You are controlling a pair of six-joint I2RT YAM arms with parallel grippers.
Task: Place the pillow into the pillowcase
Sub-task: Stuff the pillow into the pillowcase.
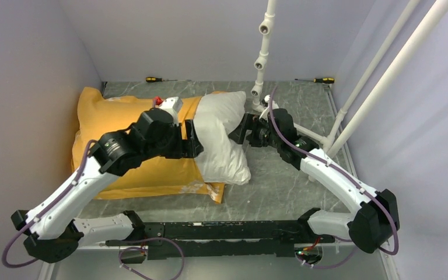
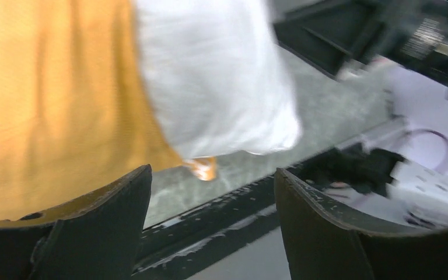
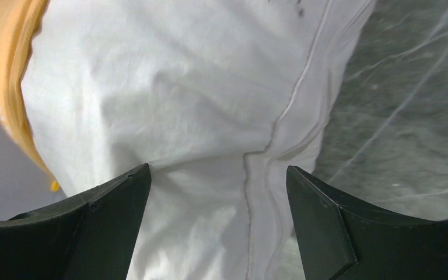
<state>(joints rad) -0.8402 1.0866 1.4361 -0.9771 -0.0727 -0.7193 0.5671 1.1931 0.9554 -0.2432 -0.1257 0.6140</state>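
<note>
Protruding rightward from the pillowcase (image 1: 102,114), the pillow (image 1: 224,140) lies long axis left–right, its bare end just ahead of the right gripper (image 1: 239,129) (the nearer; jaws apart, empty), the left gripper (image 1: 195,140) likewise spread above the case's mouth

The pillow (image 1: 221,137) is partly hidden inside the pillowcase (image 1: 102,111), left of centre. The left wrist view's upper right is blurred
</note>
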